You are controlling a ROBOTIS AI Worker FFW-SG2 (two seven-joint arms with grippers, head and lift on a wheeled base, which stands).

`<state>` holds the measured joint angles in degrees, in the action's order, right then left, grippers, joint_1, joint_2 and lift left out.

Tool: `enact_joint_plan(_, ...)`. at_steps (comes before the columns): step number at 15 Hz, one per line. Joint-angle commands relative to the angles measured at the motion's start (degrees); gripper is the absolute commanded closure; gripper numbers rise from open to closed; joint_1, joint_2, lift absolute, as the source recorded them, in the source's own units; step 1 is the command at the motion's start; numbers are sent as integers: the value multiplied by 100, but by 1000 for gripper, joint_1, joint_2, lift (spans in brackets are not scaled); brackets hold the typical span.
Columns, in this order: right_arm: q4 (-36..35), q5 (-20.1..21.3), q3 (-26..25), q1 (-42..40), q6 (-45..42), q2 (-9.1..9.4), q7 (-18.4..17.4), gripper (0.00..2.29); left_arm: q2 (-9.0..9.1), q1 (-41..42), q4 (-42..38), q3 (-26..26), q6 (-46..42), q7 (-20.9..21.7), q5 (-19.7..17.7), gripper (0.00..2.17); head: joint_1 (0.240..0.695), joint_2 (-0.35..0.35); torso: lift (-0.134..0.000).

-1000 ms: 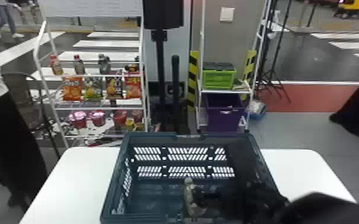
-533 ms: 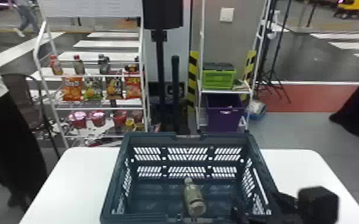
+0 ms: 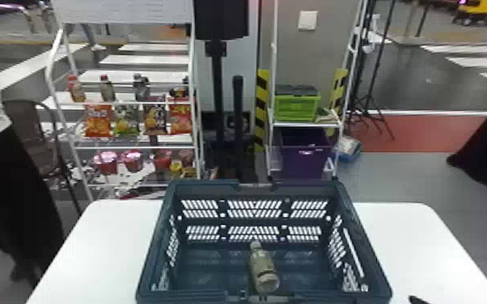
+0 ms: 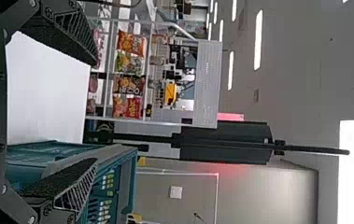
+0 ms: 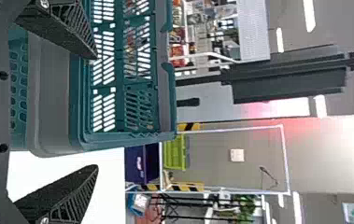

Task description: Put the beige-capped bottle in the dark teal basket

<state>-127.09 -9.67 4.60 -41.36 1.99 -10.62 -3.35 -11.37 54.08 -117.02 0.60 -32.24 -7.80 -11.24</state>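
Observation:
The beige-capped bottle [image 3: 262, 266] lies on the floor of the dark teal basket [image 3: 155, 246], near its front wall, with the capped end toward the back. At the head view's bottom edge, right of the basket, a black tip of my right gripper [image 3: 420, 300] shows. In the right wrist view my right gripper [image 5: 95, 112] is open with nothing between its fingers, outside the basket [image 5: 53, 93]. My left gripper [image 4: 95, 111] stands open and holds nothing in the left wrist view, near the basket's rim [image 4: 88, 156].
The basket stands on a white table [image 3: 105, 242]. Behind are a white rack of snacks and bottles [image 3: 133, 104], a dark pole [image 3: 217, 93], and a shelf with a green crate [image 3: 297, 107] and a purple bin [image 3: 305, 157]. A person stands at the left edge.
My right gripper has let go of the bottle and withdrawn from the basket toward the bottom right. The bottle stays in the basket.

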Motion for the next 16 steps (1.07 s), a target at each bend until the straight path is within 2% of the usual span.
enact_joint_plan(1, 237, -8, 32, -276, -888, 34, 72, 49, -14, 23, -5, -7, -14, -3, 96, 157, 499, 0, 0)
enact_joint_plan(6, 193, 141, 23, -979, -1996, 139, 177, 56, -14, 59, 30, -51, -189, -3, 175, 157, 499, 0, 0)
enact_joint_plan(16, 272, 168, -29, -1225, -2136, 157, 212, 60, 3, 296, -128, -60, -295, -3, 333, 157, 499, 0, 0)
